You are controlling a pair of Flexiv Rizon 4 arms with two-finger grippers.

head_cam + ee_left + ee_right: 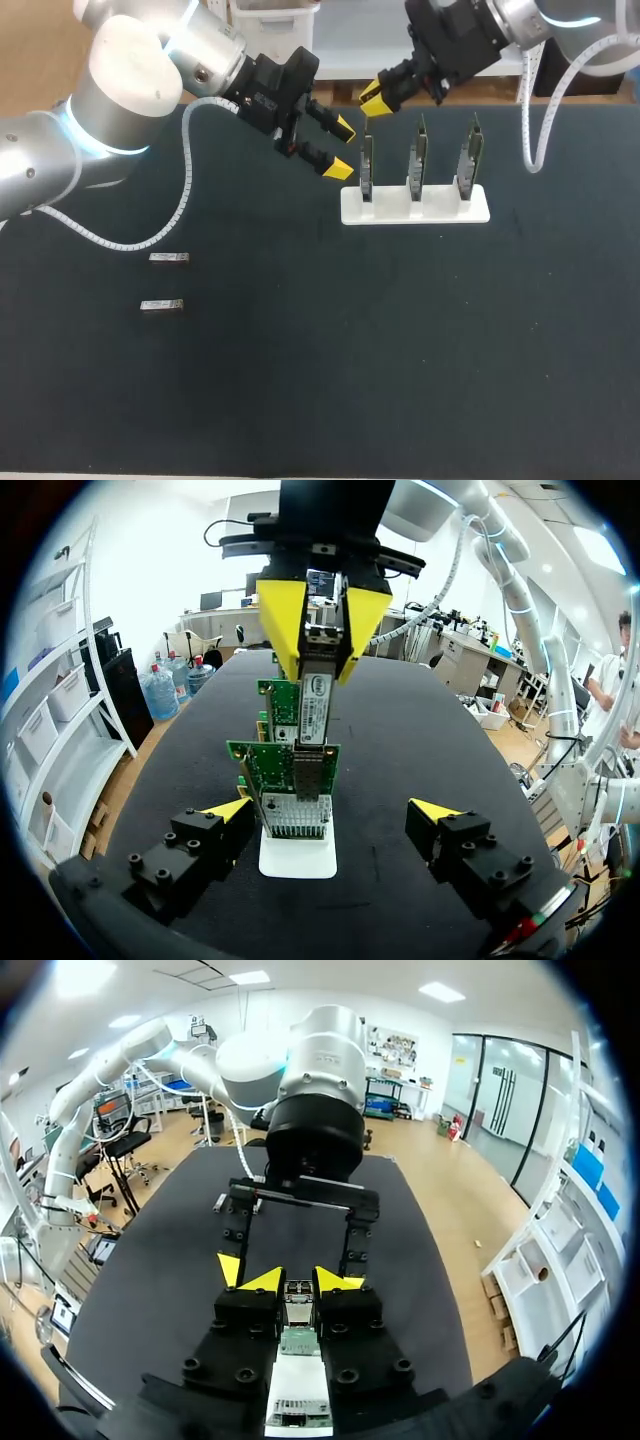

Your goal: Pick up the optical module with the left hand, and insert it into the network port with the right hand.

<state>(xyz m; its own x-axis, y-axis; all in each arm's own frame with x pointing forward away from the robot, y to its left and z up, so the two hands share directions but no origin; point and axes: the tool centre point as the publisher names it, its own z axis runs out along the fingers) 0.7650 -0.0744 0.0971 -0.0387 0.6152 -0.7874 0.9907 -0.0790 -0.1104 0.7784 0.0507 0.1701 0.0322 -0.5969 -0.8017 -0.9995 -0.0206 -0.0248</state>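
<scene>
- Two spare modules lie flat at the near left of the dark worktop (400, 350), the nearer one (161, 306) just in front of the other (168, 258).
- Farther back, right of centre, a white stand (440, 210) holds three upright cards (416, 160) in a row.
- Left tool (341, 148) hangs just left of the leftmost card (366, 170), fingers spread wide and pinching nothing.
- Right tool (374, 101) sits above that card, fingers pressed on the optical module (314, 695).
- Module points down, its lower end at the card's network port (305, 780); its depth in the port cannot be told.
</scene>
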